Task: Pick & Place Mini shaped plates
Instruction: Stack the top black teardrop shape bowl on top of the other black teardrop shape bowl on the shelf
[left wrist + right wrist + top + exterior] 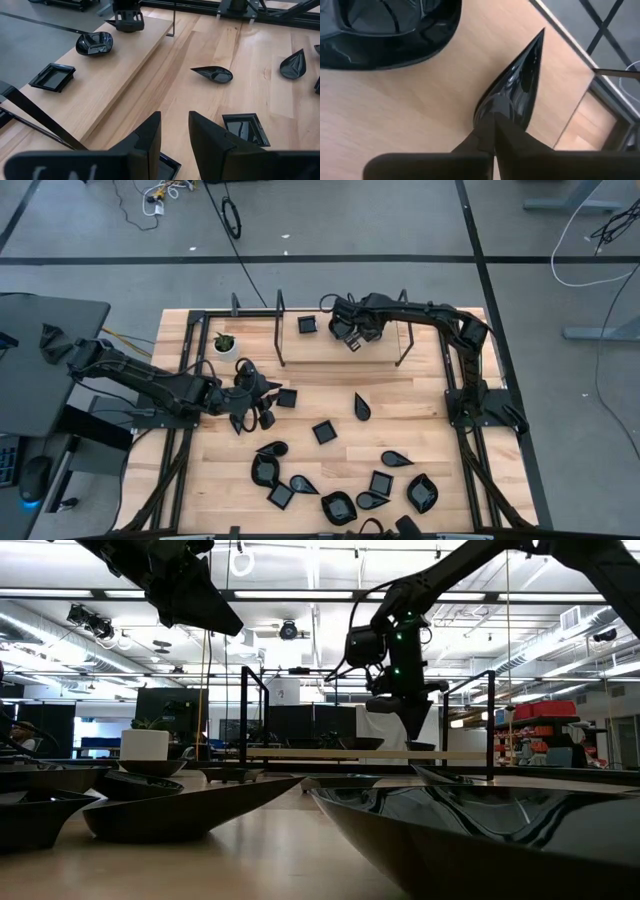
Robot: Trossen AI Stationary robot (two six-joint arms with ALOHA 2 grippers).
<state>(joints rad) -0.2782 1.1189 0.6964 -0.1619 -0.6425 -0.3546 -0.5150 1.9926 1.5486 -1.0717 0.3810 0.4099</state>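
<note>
Glossy black mini plates lie scattered on the wooden table, most near its front edge (340,505). My right gripper (350,338) is at the raised wooden shelf (375,350) at the far side, shut on a teardrop plate (520,75). A rounded plate (385,30) sits right beside it, and a square plate (307,325) rests flat on the shelf farther left. My left gripper (175,132) hovers open over the table left of centre, above a square plate (167,167) that touches neither finger. My right gripper pinches the teardrop plate at the rim of its rounded end (495,107) between both fingers. The fingers lie along the plate, and its pointed tip (540,37) faces away from them. It sits just over the shelf board; whether it rests there cannot be told.
A white pot with a green plant (225,343) stands at the shelf's left end. Thin black shelf posts (280,325) rise at its corners. A teardrop plate (212,75) and a square plate (245,127) lie on bare wood ahead of the left gripper.
</note>
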